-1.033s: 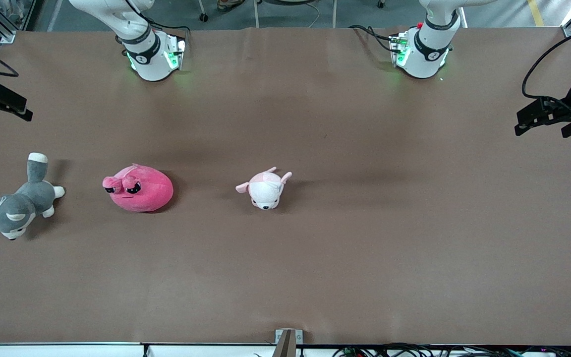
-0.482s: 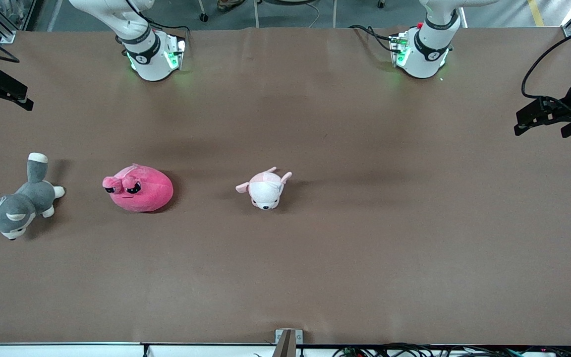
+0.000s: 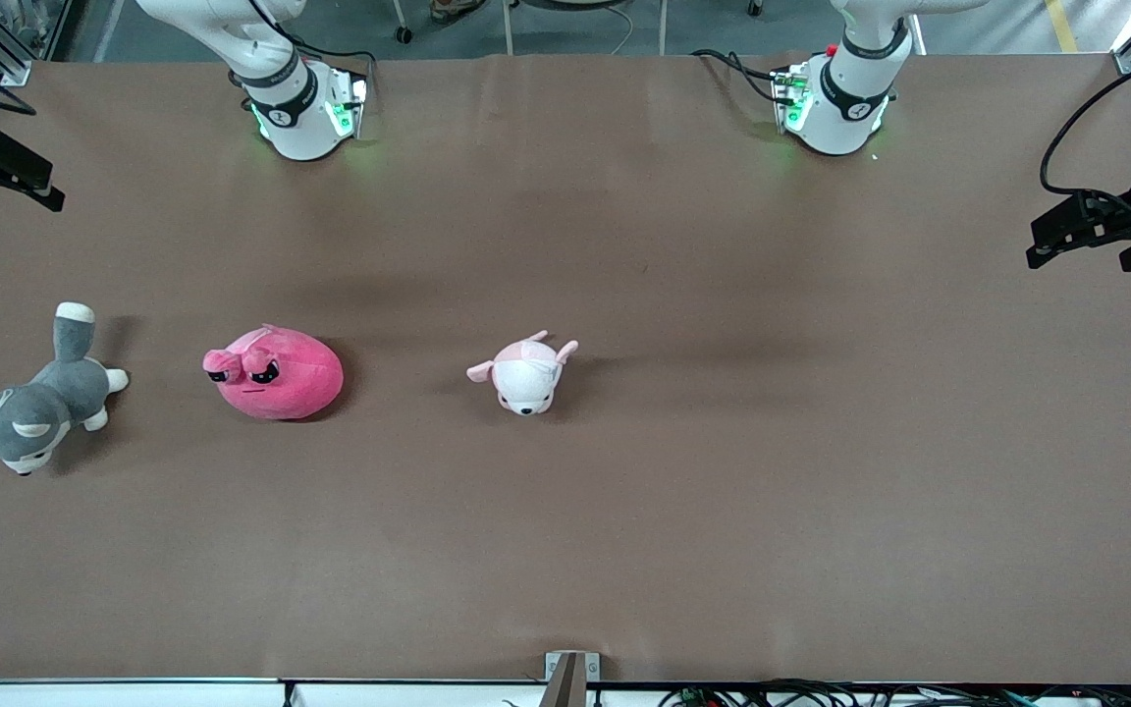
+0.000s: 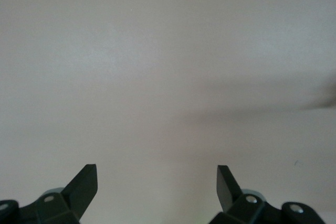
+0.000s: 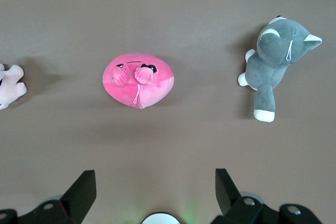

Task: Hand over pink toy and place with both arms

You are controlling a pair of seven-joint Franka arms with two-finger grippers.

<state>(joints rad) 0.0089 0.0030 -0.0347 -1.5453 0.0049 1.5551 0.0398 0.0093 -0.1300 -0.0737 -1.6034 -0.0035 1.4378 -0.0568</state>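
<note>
Fingers of left gripper are standing wide apart w/ nothing btwn, over bare desk at left arm's end; right gripper likewise gaping, empty, partly cut off at frame edge. Pink toy is lying on desk btwn grey husky and pale puppy: round hot-pink blob, droopy black eyes.

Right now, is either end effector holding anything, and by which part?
Nothing is held. Both end effectors are open and empty; the pink toy lies untouched on the table.
</note>
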